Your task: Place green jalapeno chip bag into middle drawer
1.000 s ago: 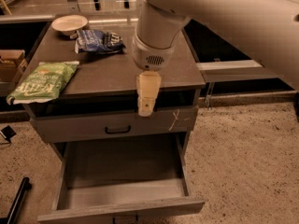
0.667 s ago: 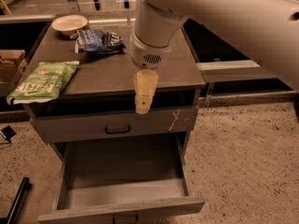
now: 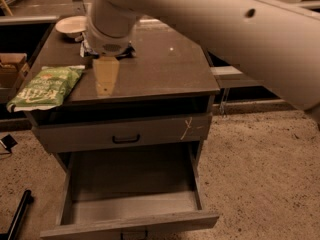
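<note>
The green jalapeno chip bag [image 3: 46, 87] lies flat on the left side of the cabinet top [image 3: 165, 69], its end overhanging the left edge. The middle drawer [image 3: 131, 203] is pulled out below, open and empty, with tall grey side walls. My gripper [image 3: 106, 77] hangs from the white arm over the cabinet top, just right of the bag and a little above the surface, not touching it.
A white bowl [image 3: 71, 26] sits at the back left of the top. A dark blue chip bag [image 3: 86, 48] lies behind the gripper, mostly hidden by the arm. The shallow drawer with a black handle [image 3: 126, 139] is shut. A cardboard box [image 3: 11, 68] stands at left.
The gripper has moved left and back, from over the cabinet's front edge to beside the green bag. The view has not shifted. The bag and drawers have not moved.
</note>
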`<state>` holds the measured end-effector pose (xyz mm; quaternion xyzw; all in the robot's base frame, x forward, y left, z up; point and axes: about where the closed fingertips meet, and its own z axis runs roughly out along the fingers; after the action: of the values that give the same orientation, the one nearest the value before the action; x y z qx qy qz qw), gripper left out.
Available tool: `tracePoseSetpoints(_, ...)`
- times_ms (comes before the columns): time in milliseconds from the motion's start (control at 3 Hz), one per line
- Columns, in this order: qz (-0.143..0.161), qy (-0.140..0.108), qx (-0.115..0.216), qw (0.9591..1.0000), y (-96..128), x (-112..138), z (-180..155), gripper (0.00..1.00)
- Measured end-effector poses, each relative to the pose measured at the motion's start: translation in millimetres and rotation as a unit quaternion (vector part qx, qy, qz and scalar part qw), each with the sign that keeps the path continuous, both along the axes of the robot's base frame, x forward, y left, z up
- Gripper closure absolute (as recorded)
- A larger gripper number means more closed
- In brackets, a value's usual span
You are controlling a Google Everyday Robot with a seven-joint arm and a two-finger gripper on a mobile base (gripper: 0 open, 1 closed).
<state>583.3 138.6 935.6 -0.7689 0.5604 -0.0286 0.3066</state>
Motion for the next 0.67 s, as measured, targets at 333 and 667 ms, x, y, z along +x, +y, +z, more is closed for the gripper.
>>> tracePoseSetpoints(333,0.085,-0.064,0.006,0.9943,59.2,10.1,10.8,0.00)
tracePoseSetpoints(667,0.104,-0.077,0.001,0.9916,65.4,10.4,12.3,0.00)
